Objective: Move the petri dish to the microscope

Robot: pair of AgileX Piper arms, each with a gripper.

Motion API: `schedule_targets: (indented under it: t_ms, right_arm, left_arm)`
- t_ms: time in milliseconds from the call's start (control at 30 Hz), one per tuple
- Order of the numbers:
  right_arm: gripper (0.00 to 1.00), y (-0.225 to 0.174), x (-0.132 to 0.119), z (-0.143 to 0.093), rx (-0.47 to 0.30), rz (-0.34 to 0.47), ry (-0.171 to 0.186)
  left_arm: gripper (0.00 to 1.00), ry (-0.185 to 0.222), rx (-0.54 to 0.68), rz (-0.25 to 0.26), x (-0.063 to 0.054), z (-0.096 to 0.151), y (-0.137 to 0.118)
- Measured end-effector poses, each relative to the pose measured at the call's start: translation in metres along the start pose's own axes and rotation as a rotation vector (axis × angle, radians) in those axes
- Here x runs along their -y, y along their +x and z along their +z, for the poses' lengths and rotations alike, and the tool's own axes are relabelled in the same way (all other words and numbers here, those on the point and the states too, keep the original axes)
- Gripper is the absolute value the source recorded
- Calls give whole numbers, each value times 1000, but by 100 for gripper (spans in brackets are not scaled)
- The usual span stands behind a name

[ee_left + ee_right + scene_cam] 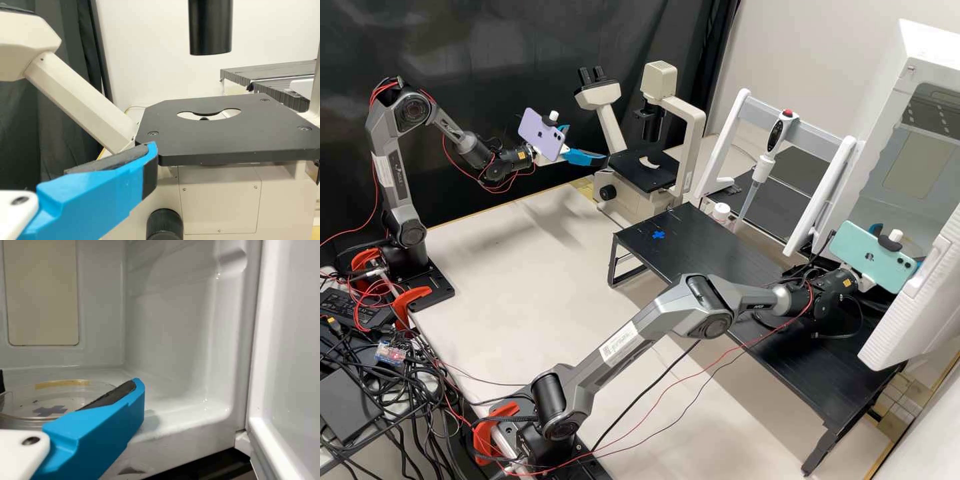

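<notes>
The microscope (695,133) has the left gripper (587,143) beside its stage (639,175), the 2 fingers set apart. Well apart from the microscope, the white cabinet (923,57) contains the petri dish (62,398) and the right gripper (919,263), its 2 fingers also spaced apart, with 1 directly beside the dish; contact between finger and rim cannot be determined.

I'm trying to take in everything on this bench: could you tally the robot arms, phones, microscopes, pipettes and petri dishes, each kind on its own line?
Robot arms: 2
Phones: 2
Microscope: 1
Pipette: 1
Petri dish: 1
Total: 7
</notes>
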Motion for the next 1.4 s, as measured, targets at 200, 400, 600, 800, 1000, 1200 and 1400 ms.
schedule_targets:
  t_ms: [200,400,600,800,1000,1200,1400]
  right_arm:
    - [0,0,1,0,-6,-15,-16]
    - [0,0,1,-2,-12,-27,-26]
    - [100,0,1,-2,-13,-30,-26]
    - [100,0,2,-2,-25,-68,-43]
    - [100,1,-2,-6,-34,-90,-78]
    - [100,1,-11,-5,-33,-85,-117]
    - [100,-1,-21,-1,-27,-72,-131]
  left_arm:
    - [100,0,0,0,0,0,0]
    - [100,0,0,0,0,0,0]
    - [100,0,0,0,0,0,0]
    - [100,0,0,0,0,0,0]
    - [100,0,0,0,0,0,0]
    - [100,0,0,0,0,0,0]
    - [100,0,0,0,0,0,0]
